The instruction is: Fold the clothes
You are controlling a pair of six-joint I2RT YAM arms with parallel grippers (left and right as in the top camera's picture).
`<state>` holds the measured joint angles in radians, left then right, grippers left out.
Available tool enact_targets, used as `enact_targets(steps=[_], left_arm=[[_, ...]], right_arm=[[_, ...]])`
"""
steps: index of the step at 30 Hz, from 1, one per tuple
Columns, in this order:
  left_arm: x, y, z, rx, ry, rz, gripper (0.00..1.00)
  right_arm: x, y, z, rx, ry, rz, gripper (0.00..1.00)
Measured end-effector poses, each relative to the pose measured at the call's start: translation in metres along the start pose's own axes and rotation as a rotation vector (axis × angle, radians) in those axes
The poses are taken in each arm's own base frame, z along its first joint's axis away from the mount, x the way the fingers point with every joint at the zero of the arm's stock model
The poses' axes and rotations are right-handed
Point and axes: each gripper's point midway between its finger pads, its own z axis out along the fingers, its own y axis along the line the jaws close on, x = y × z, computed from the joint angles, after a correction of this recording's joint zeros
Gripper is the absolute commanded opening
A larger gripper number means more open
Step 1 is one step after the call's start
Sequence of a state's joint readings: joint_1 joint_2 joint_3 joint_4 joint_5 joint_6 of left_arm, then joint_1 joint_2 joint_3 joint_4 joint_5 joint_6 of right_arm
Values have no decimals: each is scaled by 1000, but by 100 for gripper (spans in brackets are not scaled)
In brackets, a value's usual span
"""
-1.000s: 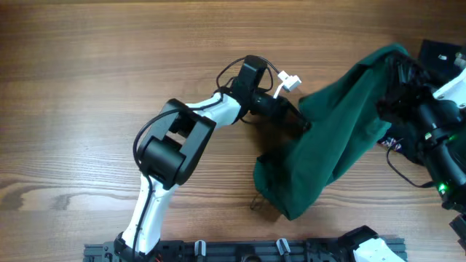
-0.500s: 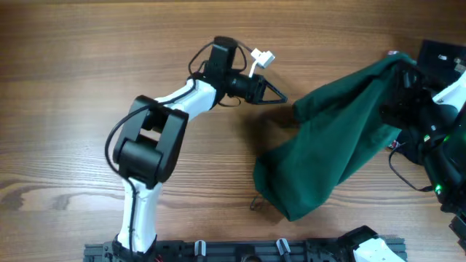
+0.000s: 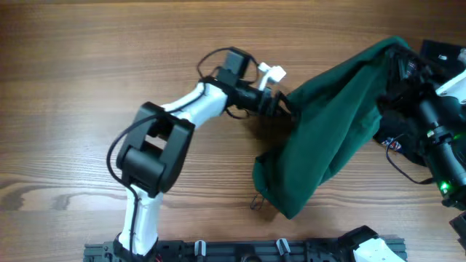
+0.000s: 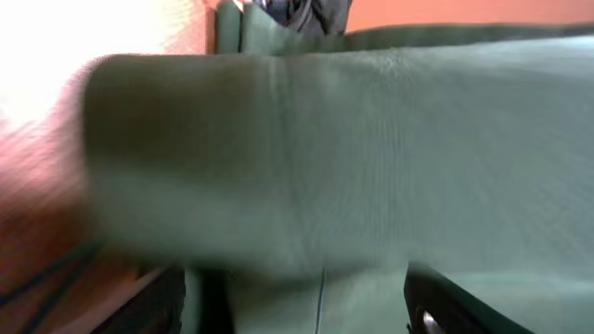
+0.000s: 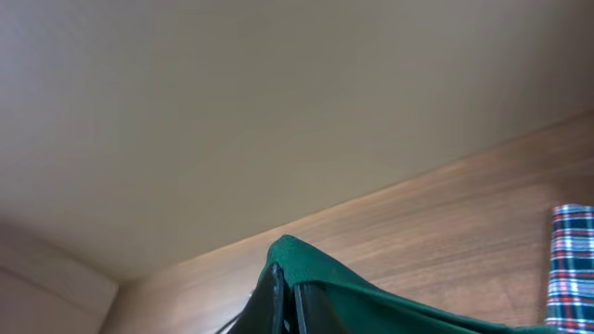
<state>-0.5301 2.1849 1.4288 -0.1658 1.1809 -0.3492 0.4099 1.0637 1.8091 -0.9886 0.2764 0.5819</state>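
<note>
**LEFT CLAW AT GARMENT EDGE, RIGHT CLAW ON RAISED CORNER**

Clothes (image 3: 328,131): hanging as a slanted sheet. Long axis running from the raised far-right corner down to a bunched lower end resting on the table (image 3: 87,87) near the front edge.

Right gripper (image 5: 286,283): closed, pinching the raised top corner of the green fabric.

Left gripper (image 3: 284,104): set against the sheet's left edge, toward its upper part. Jaws apart in the wrist view, with fabric filling the gap between the fingers (image 4: 172,301); apparently not yet pinched.

Key relation: garment directly to the right of the left claw and touching it. Left arm nearer the free edge; right arm occupied at the corner. Probable next requirement: close on that edge before spreading.

No container in view. Plaid cloth (image 5: 571,264) lying apart on the table, beyond the held corner; leave untouched.
</note>
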Motion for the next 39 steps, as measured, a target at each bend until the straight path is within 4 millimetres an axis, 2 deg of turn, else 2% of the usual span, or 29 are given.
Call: enact_targets(steps=[1,4,10,17,21,22,27,29,30,35,39], left_arm=[[5,-2,14,-20,15,17,76],[3,2,25,-75,3,32,77],[-10,17,17,-147,-57,30,78],[-12,38,32,-122,-69,21,75],[-12,31,37,-85,-62,44,72],[-9,28,41,-76,-51,45,69],[0,2,62,9,-4,107,38],[1,-10,64,62,11,139,19],[2,-13,62,85,21,135,4],[-1,-14,49,122,26,122,4],[-7,-12,29,154,18,110,4]], right_arm=[[1,1,0,-7,6,0,4],[4,3,0,-19,19,2,4],[4,4,0,-25,23,3,4],[6,7,0,-41,33,7,4],[6,7,0,-41,33,11,4],[6,7,0,-41,33,11,4],[6,7,0,-41,34,14,4],[6,7,0,-40,34,14,4],[6,7,0,-40,34,14,4],[9,5,0,-33,45,10,4],[13,2,0,-20,60,5,4]])
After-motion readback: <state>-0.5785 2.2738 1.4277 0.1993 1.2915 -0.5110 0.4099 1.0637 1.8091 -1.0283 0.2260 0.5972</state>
